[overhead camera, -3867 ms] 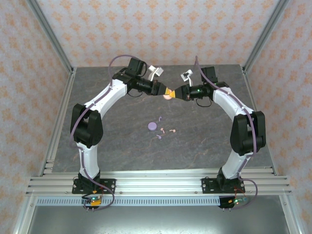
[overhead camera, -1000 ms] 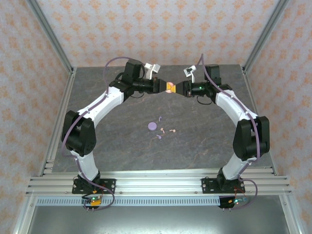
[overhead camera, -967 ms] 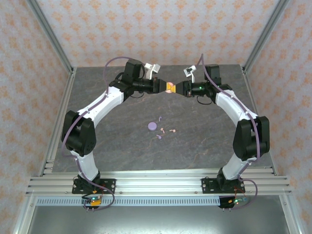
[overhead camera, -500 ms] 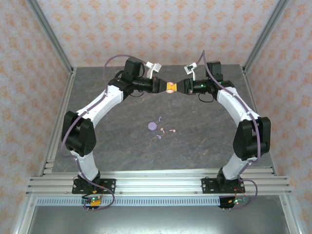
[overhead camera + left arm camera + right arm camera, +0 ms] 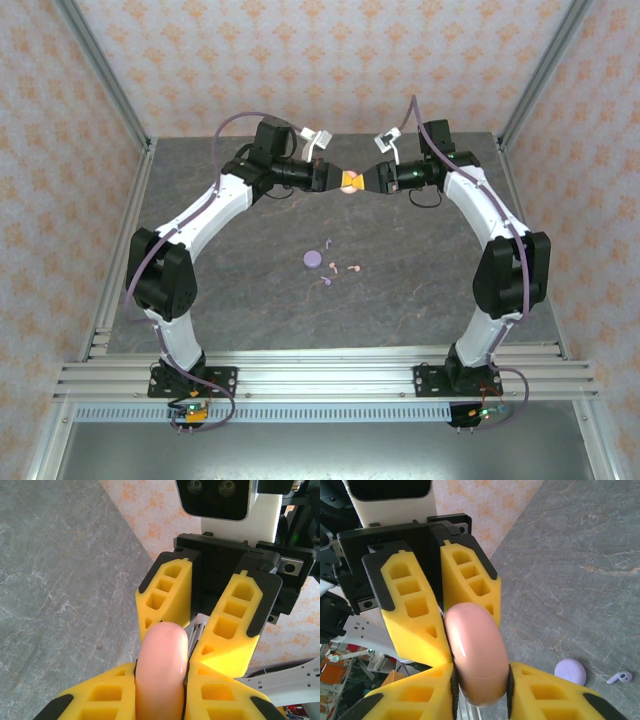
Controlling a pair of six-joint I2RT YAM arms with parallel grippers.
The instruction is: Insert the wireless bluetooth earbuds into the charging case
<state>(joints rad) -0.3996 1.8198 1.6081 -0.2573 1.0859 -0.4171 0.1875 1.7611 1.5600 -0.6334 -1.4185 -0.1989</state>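
A pale pink round charging case [image 5: 349, 182] hangs in the air over the back middle of the table. My left gripper [image 5: 341, 180] is shut on it from the left, and my right gripper [image 5: 359, 181] is shut on its other end from the right. The left wrist view has the case [image 5: 161, 670] pinched between my left gripper [image 5: 161, 674] pads. In the right wrist view the case [image 5: 476, 650] sits between my right gripper [image 5: 480, 674] pads. Pink earbuds [image 5: 345, 267] and lavender earbuds [image 5: 326, 243] lie on the table.
A lavender round case [image 5: 312, 259] lies closed at the table's middle among the earbuds, and it shows again [image 5: 570, 671] beside a lavender earbud [image 5: 619, 676]. Aluminium frame posts [image 5: 108, 105] and patterned walls bound the grey table [image 5: 220, 300].
The right wrist has shifted slightly back and right, and its jaws have widened slightly around the pink case. The left arm and the case have risen a little.
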